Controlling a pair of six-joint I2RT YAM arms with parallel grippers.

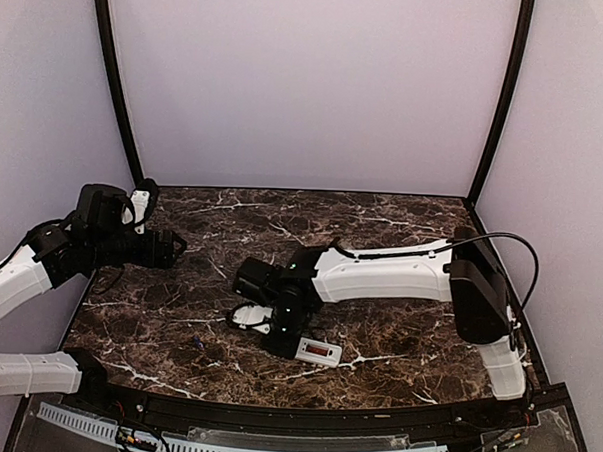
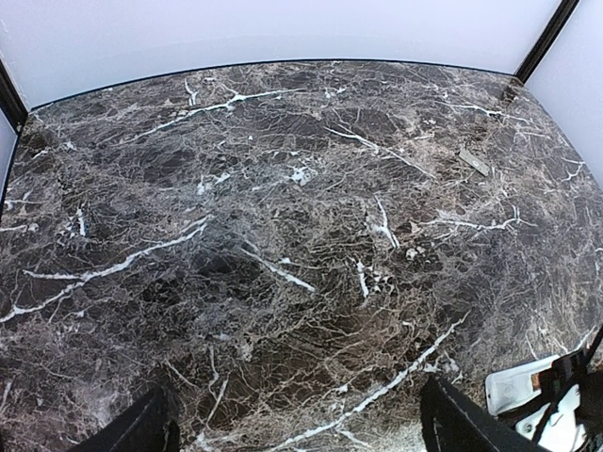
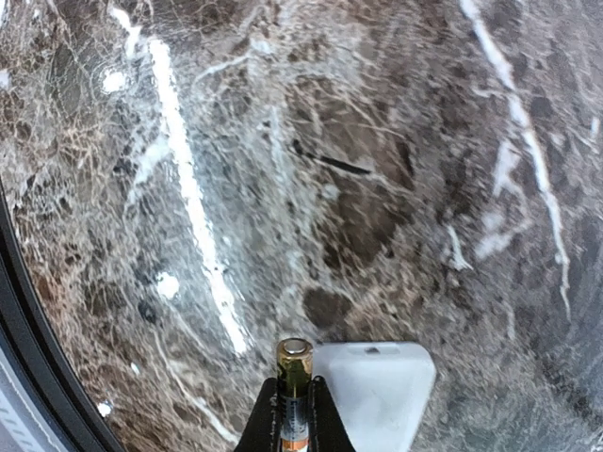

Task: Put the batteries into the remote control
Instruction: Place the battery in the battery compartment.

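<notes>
My right gripper [image 1: 280, 333] is shut on a battery [image 3: 294, 372], a slim dark cylinder with a gold end cap and an orange band, which sticks out beyond the fingertips [image 3: 320, 419]. It hangs low over the table, just left of the white remote control [image 3: 375, 395]. In the top view the remote [image 1: 318, 350] lies flat at centre front with a reddish strip on its upper face. I cannot pick out the second battery for certain. My left gripper [image 1: 168, 248] is open and empty above the table's left side, far from the remote.
A small flat grey cover piece [image 2: 474, 162] lies far across the marble table [image 2: 283, 188] in the left wrist view. A thin dark streak [image 3: 330, 163] lies on the table ahead of the right gripper. The table's dark front rail [image 1: 293, 411] runs near the remote.
</notes>
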